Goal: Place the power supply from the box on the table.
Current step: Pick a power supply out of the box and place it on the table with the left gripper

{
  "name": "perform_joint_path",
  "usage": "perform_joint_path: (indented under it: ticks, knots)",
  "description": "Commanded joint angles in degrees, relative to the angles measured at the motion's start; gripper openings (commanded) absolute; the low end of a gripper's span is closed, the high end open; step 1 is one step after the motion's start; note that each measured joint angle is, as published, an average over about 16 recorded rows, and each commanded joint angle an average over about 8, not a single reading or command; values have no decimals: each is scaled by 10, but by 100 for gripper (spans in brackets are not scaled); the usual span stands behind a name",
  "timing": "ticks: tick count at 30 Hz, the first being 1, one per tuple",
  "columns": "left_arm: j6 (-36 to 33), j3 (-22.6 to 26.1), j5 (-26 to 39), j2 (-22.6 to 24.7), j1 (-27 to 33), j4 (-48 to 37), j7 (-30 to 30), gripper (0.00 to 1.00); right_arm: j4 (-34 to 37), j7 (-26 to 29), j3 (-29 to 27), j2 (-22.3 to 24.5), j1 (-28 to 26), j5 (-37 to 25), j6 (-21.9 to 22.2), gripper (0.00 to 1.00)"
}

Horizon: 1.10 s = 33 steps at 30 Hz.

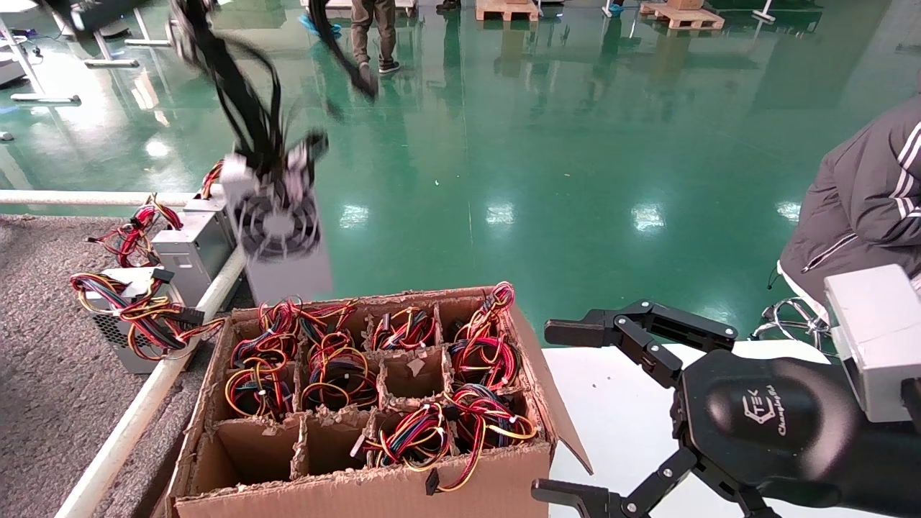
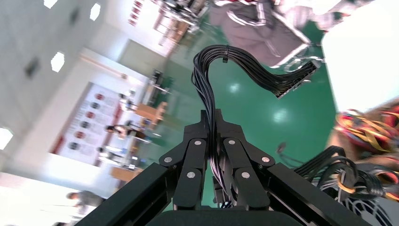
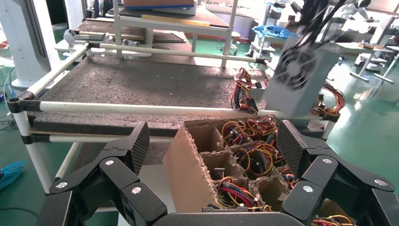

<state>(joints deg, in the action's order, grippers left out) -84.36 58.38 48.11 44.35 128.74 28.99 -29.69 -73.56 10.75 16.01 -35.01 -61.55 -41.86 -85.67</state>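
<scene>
The power supply (image 1: pixel 277 230), a grey unit with a round fan grille, hangs in the air above the far left corner of the box (image 1: pixel 360 496). It dangles from its black cable bundle (image 1: pixel 237 93). In the left wrist view my left gripper (image 2: pixel 211 117) is shut on that black cable bundle (image 2: pixel 207 80), which loops out past the fingertips. The right wrist view shows the power supply (image 3: pixel 301 80) hanging above the table's (image 3: pixel 141 84) near rail. My right gripper (image 1: pixel 550 411) is open and empty, to the right of the box.
Three grey units with red and yellow wires (image 1: pixel 191 248) (image 1: pixel 126 316) stand on the grey felt table (image 1: pixel 43 374) by its white rail (image 1: pixel 137 417). Several box cells hold coloured wire bundles (image 1: pixel 482 360). A white tabletop (image 1: pixel 619 410) lies under my right gripper. A seated person (image 1: pixel 863 194) is at far right.
</scene>
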Motion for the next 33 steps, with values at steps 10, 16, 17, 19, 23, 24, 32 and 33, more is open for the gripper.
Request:
perform_joint_path:
  ticks: [10, 16, 17, 19, 23, 24, 32, 33]
  knots:
    - [33, -42, 50, 9, 39, -16, -29, 0, 0, 0, 0, 0, 0, 0, 0, 100]
    - [47, -38, 84, 14, 57, -50, -47, 0, 0, 0, 0, 0, 0, 0, 0, 100]
    - [49, -36, 89, 15, 60, -56, -50, 0, 0, 0, 0, 0, 0, 0, 0, 100]
    - [55, -33, 98, 16, 64, -68, -55, 0, 0, 0, 0, 0, 0, 0, 0, 100]
    - [64, -25, 116, 17, 71, -92, -66, 0, 0, 0, 0, 0, 0, 0, 0, 100]
    - [67, -23, 119, 17, 73, -97, -68, 0, 0, 0, 0, 0, 0, 0, 0, 100]
    - [92, -1, 151, 10, 82, -137, -86, 0, 0, 0, 0, 0, 0, 0, 0, 100]
    - [95, 2, 155, 9, 83, -141, -87, 0, 0, 0, 0, 0, 0, 0, 0, 100]
